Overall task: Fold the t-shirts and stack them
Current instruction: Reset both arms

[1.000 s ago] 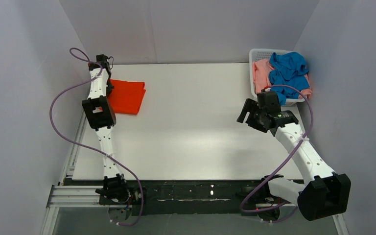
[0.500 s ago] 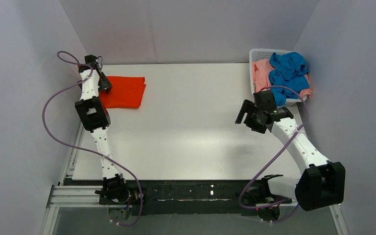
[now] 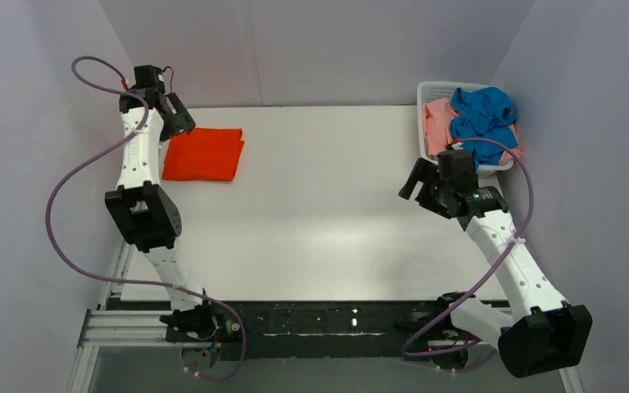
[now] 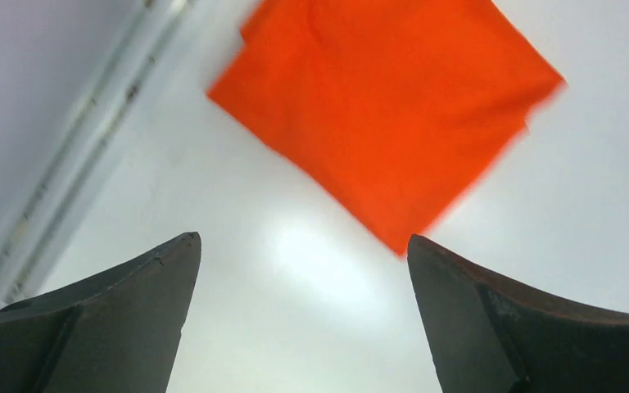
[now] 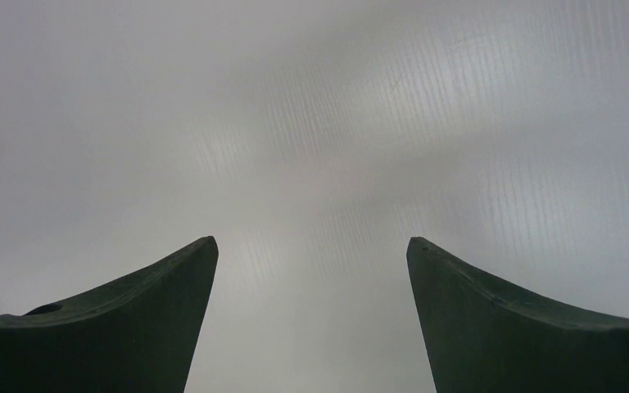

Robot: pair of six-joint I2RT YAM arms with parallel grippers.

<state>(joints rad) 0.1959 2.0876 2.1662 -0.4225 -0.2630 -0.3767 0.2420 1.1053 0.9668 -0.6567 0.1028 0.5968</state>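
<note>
A folded orange-red t-shirt [image 3: 205, 154] lies flat at the table's far left; the left wrist view shows it as an orange-red t-shirt [image 4: 389, 106] ahead of the fingers. My left gripper [image 3: 178, 119] hovers above the shirt's far left corner, open and empty, and in its own view the left gripper [image 4: 303, 246] has bare table between its fingers. A blue t-shirt [image 3: 483, 115] and a pale pink t-shirt [image 3: 437, 121] sit crumpled in the white basket [image 3: 431, 88]. My right gripper [image 3: 414, 182] hangs open and empty over the table just in front of the basket; the right gripper [image 5: 311, 246] sees only white table.
White walls close in the table on the left, back and right. The basket stands in the far right corner. An aluminium rail [image 4: 90, 155] runs along the table's left edge. Purple cables loop from both arms.
My left gripper has opened, let go of the orange-red shirt and lifted back toward the far left corner. The right gripper has shifted slightly toward the basket.
</note>
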